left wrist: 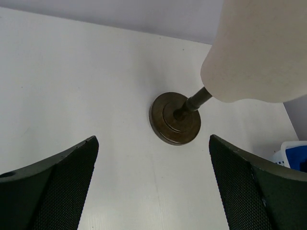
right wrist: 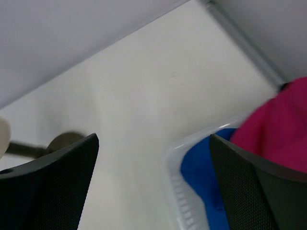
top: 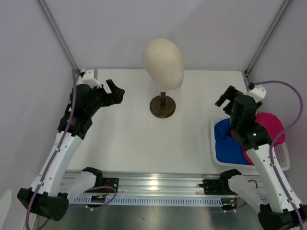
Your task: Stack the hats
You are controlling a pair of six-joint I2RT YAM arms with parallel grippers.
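Note:
A royal blue cap (top: 225, 143) and a magenta-pink cap (top: 270, 128) lie together in the white mesh basket (top: 212, 143) at the right. They also show in the right wrist view, the blue cap (right wrist: 199, 167) beside the pink cap (right wrist: 276, 129). My right gripper (top: 225, 97) is open and empty, raised above the basket's far left corner. My left gripper (top: 115, 92) is open and empty at the far left, pointing toward the mannequin stand. The right arm hides part of both caps.
A cream mannequin head (top: 164, 62) stands on a dark round stand (top: 162, 106) at the back centre; the stand (left wrist: 175, 117) shows ahead of the left fingers. Grey walls and frame posts close the back and sides. The basket rim (right wrist: 175, 148) lies under the right gripper.

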